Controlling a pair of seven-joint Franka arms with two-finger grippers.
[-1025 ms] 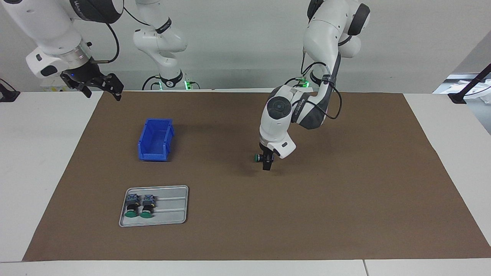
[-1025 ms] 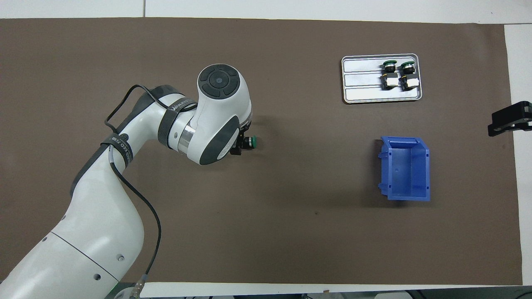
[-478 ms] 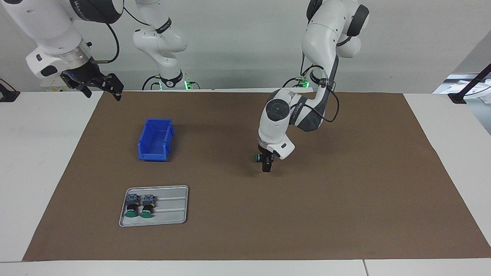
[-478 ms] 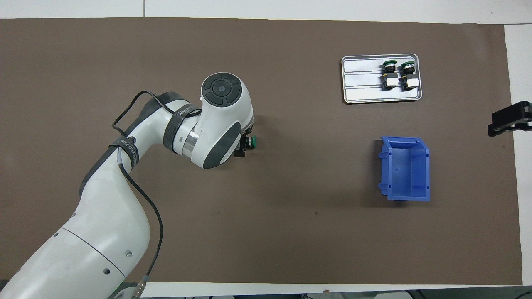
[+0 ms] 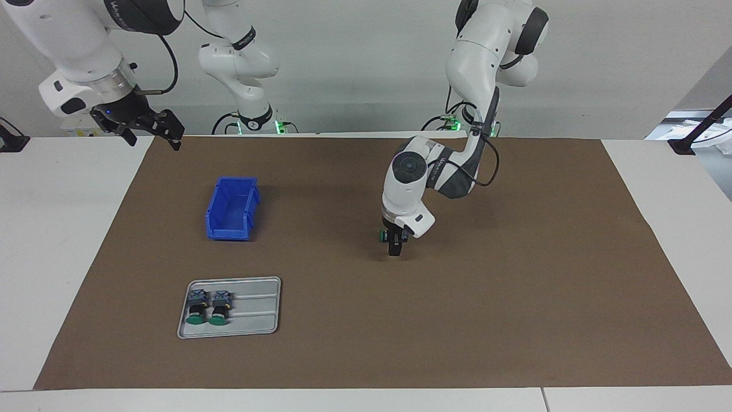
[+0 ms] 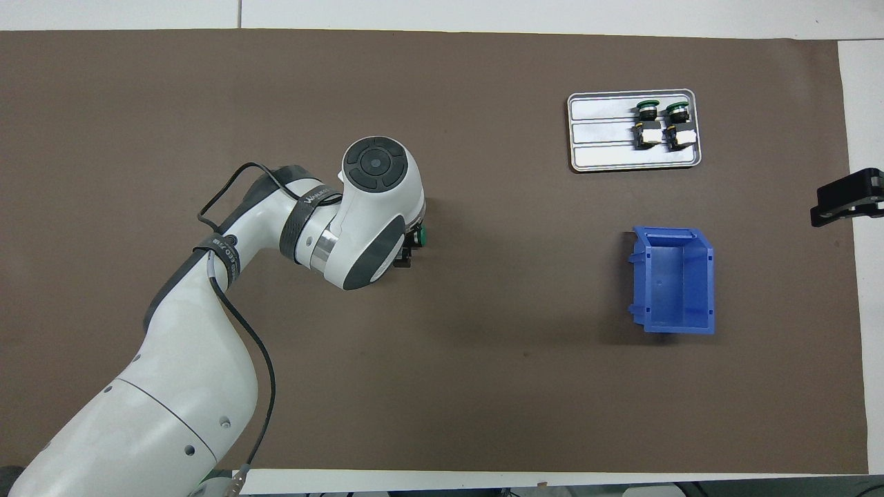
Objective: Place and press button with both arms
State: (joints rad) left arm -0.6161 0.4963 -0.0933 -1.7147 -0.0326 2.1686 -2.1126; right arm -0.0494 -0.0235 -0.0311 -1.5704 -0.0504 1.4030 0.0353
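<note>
Surface: brown mat (image 5: 514, 286) on white table | my left gripper (image 5: 394, 245) low over mat's middle, fingers starting to close on button (image 5: 382, 234), green cap sideways | my right gripper (image 5: 150, 129) waits raised, fingers spread, empty | arm-band lettering unreadable.

Three green-capped buttons: two (image 5: 198, 307) (image 5: 219, 307) lie side by side on the tray, one (image 5: 382, 235) is at the left hand (image 5: 394, 245). One grey tray (image 5: 257, 309). One blue bin (image 5: 231, 208). One brown mat (image 5: 514, 286) on the worktop (image 5: 57, 229). Two hands; the right hand (image 5: 146, 129) is raised over the worktop's edge.
</note>
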